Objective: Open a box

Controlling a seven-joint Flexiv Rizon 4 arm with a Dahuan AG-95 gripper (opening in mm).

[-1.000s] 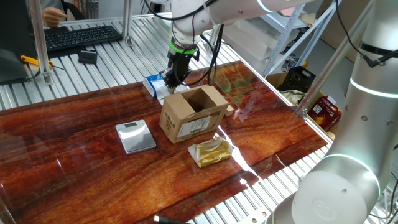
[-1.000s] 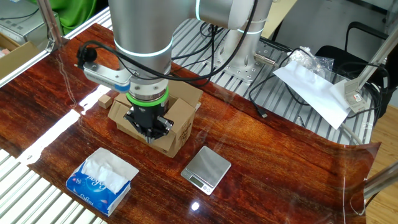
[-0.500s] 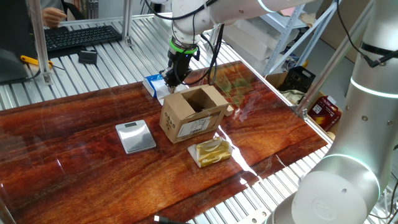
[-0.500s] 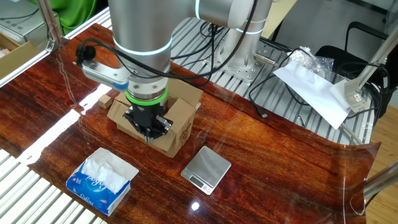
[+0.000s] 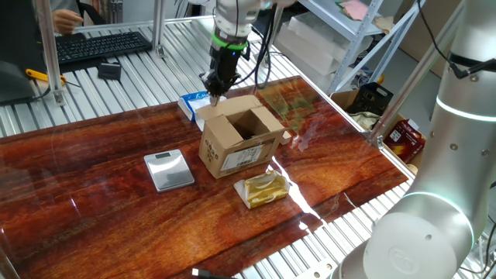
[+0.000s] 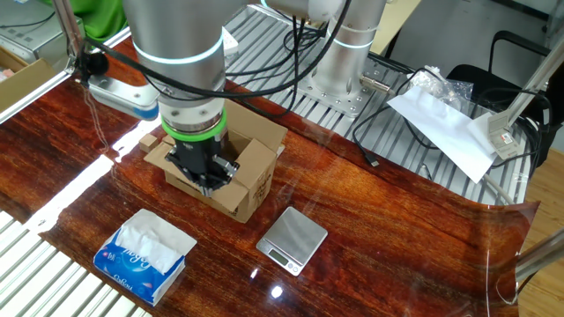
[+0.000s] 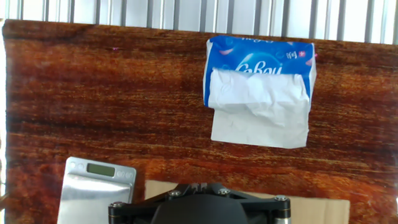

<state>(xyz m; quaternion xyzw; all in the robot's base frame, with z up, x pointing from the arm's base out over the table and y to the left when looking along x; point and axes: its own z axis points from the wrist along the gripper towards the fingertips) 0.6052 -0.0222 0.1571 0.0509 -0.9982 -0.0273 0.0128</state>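
In one fixed view, the box (image 5: 240, 142) stands near the middle of the wooden bench (image 5: 101, 225), its top flaps spread and its dark inside showing; a white label with black print faces the camera on its near side. The hand (image 5: 213, 84) hangs above the box's far left corner, fingertips at the raised far flap, fingers pointing down. They look close together with the flap's edge between them, though they are too small here to be sure. A blue-and-white tissue packet (image 5: 191, 103) lies just behind the box, partly hidden by the hand. A small silver scale (image 5: 168, 170) sits to the left of the box, and a gold foil pack (image 5: 266, 188) lies just in front of it.

In the other fixed view, the arm's grey body and green ring stand before the box (image 6: 251, 172), covering much of it. The hand (image 6: 208, 180) points down over the box's near edge; I cannot tell whether its jaws are parted. The tissue packet (image 6: 145, 249) lies in front of the box, and the scale (image 6: 292, 238) to its front right.

In the hand view, looking straight down, the tissue packet (image 7: 260, 87) lies at upper right, with white tissue spilling from it. The scale (image 7: 96, 190) sits at lower left, just beside a strip of the box (image 7: 323, 210) along the bottom edge. The fingers are out of sight.
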